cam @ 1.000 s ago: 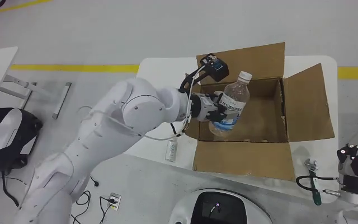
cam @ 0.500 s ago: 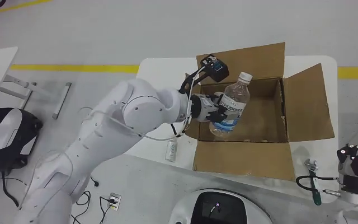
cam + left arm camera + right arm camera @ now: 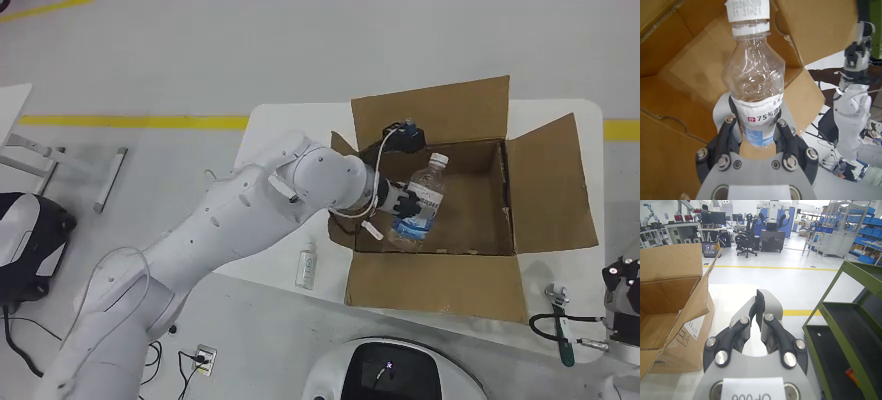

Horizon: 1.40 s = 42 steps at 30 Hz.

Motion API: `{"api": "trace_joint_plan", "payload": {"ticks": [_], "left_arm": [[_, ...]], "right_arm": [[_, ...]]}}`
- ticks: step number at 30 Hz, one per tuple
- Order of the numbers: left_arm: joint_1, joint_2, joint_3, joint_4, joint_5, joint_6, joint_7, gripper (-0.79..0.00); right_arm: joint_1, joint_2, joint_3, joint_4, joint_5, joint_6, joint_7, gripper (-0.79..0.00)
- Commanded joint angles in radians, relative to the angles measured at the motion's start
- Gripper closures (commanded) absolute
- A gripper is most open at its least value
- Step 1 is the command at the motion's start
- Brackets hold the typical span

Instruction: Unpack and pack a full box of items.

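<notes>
The clear bottle (image 3: 425,190) is now tipped and sunk lower, mid-frame, into the open cardboard box (image 3: 440,285), clamped at its label by the left gripper (image 3: 755,121); packing is judged under way. The right gripper (image 3: 758,311) is held together on nothing, beside the box

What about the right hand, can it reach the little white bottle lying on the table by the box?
Probably not easily. The right hand sits shut at one side of the open box, and the little white bottle lies past its opposite side, so the box stands between.
</notes>
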<state>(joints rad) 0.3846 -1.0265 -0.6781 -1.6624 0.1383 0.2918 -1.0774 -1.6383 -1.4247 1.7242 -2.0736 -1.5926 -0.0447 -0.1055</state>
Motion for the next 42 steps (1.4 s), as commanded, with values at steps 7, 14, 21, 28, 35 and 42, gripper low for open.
{"api": "trace_joint_plan", "payload": {"ticks": [7,14,21,28,35,42], "left_arm": [[-0.054,-0.056,0.076,0.175,-0.042,0.131,-0.013,0.0],[-0.056,-0.062,0.071,0.192,-0.066,0.151,-0.014,0.0],[-0.056,-0.062,0.071,0.192,-0.066,0.151,-0.014,0.0],[-0.021,-0.067,0.033,0.216,-0.139,0.183,0.041,0.0],[-0.024,-0.095,0.067,0.267,-0.177,0.272,0.029,0.0],[-0.072,-0.146,0.143,0.375,-0.17,0.392,0.041,0.0]], "right_arm": [[0.0,0.0,0.0,0.0,0.0,0.0,0.0,0.0],[0.0,0.0,0.0,0.0,0.0,0.0,0.0,0.0],[0.0,0.0,0.0,0.0,0.0,0.0,0.0,0.0],[0.0,0.0,0.0,0.0,0.0,0.0,0.0,0.0],[0.0,0.0,0.0,0.0,0.0,0.0,0.0,0.0],[0.0,0.0,0.0,0.0,0.0,0.0,0.0,0.0]]}}
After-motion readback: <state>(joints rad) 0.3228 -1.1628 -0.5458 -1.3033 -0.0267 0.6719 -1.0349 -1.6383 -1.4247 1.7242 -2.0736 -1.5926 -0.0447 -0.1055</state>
